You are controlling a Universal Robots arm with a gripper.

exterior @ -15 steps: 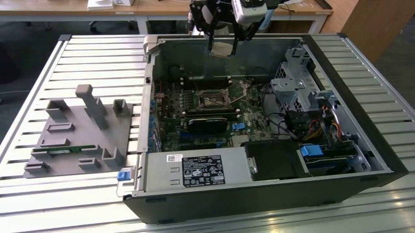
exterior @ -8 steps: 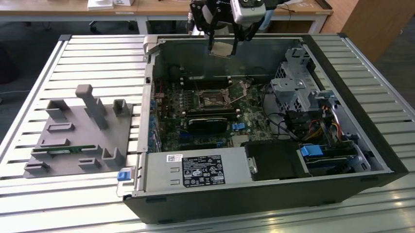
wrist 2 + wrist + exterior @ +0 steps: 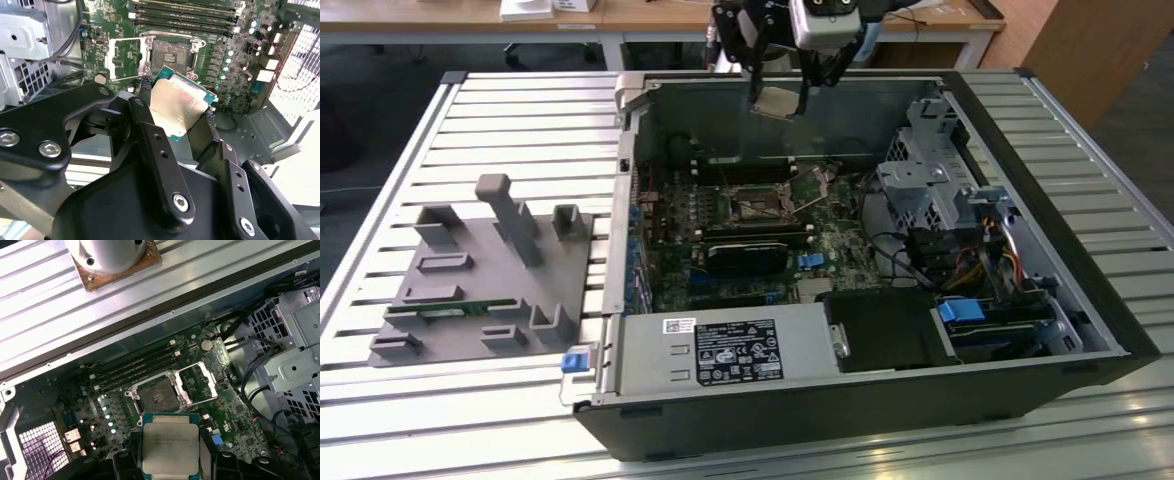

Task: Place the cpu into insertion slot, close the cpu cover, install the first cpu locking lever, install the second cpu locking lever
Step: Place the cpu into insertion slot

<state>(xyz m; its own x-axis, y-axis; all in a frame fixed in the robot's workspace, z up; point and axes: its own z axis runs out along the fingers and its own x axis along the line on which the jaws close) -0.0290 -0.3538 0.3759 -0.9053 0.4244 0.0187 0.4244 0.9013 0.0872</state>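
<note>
Slatted metal bench | tool clamped on flat square grey cpu | insertion slot uncovered

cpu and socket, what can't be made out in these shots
- cpu underside: faces away from the camera in both wrist views.
- cpu side edges: covered by the fingers of the tool, shut on it, in the second wrist view.
- socket contacts: too small to tell in any view.
- circuit board beside the socket: partly hidden by the tool's black body in the second wrist view.
</note>
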